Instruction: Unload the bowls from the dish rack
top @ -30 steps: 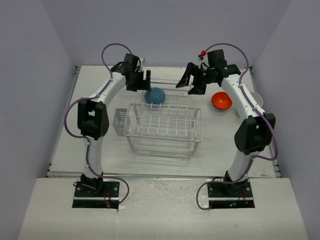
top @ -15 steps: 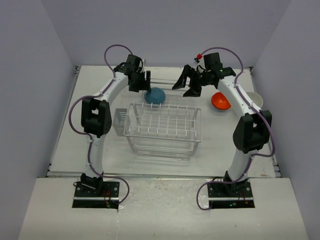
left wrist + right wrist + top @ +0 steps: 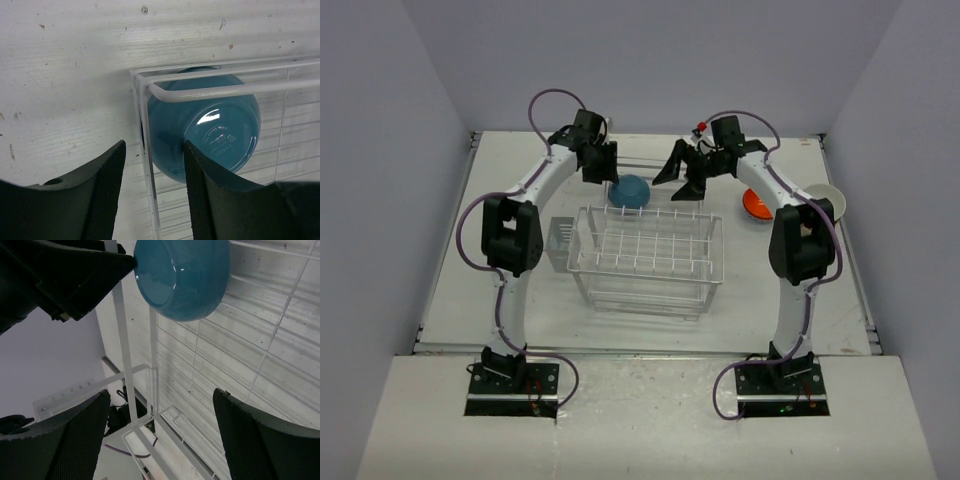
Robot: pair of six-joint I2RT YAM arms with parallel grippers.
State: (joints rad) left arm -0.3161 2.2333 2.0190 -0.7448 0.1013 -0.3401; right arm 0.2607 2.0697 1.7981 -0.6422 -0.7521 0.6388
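A blue bowl (image 3: pixel 630 190) sits tilted at the far left corner of the white wire dish rack (image 3: pixel 645 255). In the left wrist view the blue bowl (image 3: pixel 210 135) leans behind the rack's top wire (image 3: pixel 200 92). My left gripper (image 3: pixel 152 195) straddles the corner wire and the bowl's rim. Its right finger (image 3: pixel 200 190) touches the bowl, while the left finger stands apart from the wire, so it is open. My right gripper (image 3: pixel 682 178) hovers open just right of the bowl, over the rack's far edge. The right wrist view shows the blue bowl (image 3: pixel 182 275) above my wide-open gripper (image 3: pixel 162 405).
An orange bowl (image 3: pixel 755 205) lies on the table right of the rack, partly hidden by the right arm. A cream bowl (image 3: pixel 825 198) sits further right near the table edge. A small cutlery cup (image 3: pixel 558 245) hangs on the rack's left side.
My left gripper's jaws have narrowed around the blue bowl's rim and the rack corner. The right gripper has moved a little left towards the blue bowl.
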